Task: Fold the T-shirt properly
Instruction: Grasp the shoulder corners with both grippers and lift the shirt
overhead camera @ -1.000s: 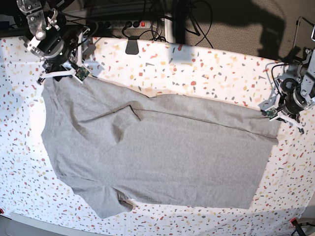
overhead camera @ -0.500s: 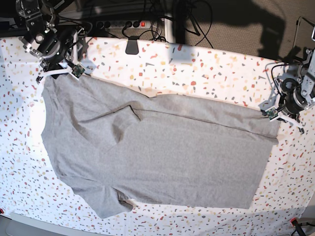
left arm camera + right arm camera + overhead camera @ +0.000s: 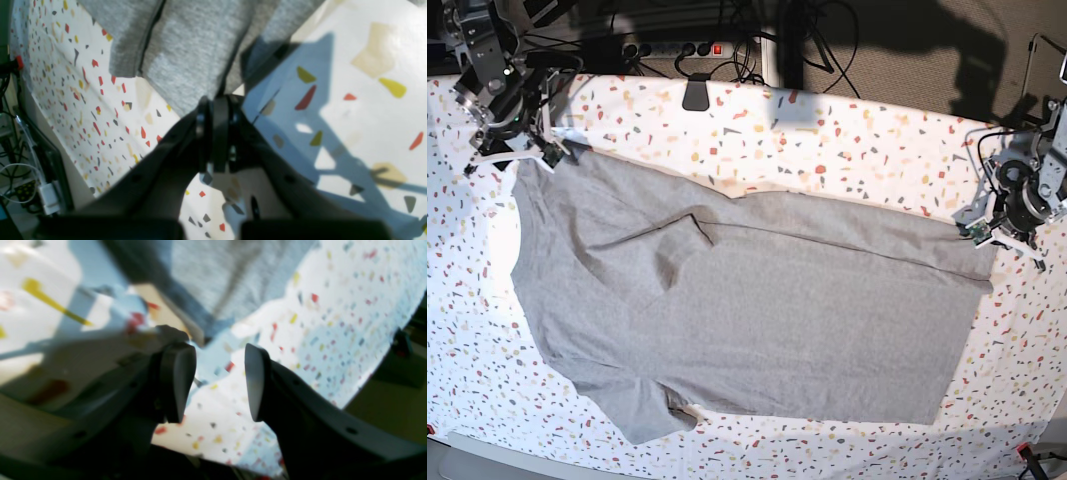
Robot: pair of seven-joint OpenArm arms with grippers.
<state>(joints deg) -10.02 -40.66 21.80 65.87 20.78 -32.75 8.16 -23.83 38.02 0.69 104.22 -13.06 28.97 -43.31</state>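
Backing off toward the table's far left corner over the last second, the right gripper [image 3: 515,148] now sits clear of the shirt's shoulder corner, which it was hovering near earlier. Its fingers [image 3: 176,380] stand wide apart with nothing between them; only speckled tabletop shows in the gap, and grey cloth lies just beyond the tips. The T-shirt [image 3: 747,310] lies spread flat across the middle of the terrazzo-patterned table [image 3: 847,140], plain grey side up, neck end to the left and hem to the right, with one sleeve folded in over the chest and the other sticking out at the near-left edge. At the right, the left gripper [image 3: 983,226] has not moved: its jaws are pinched together on the hem corner of the T-shirt, cloth fanning out from the tips in the left wrist view.
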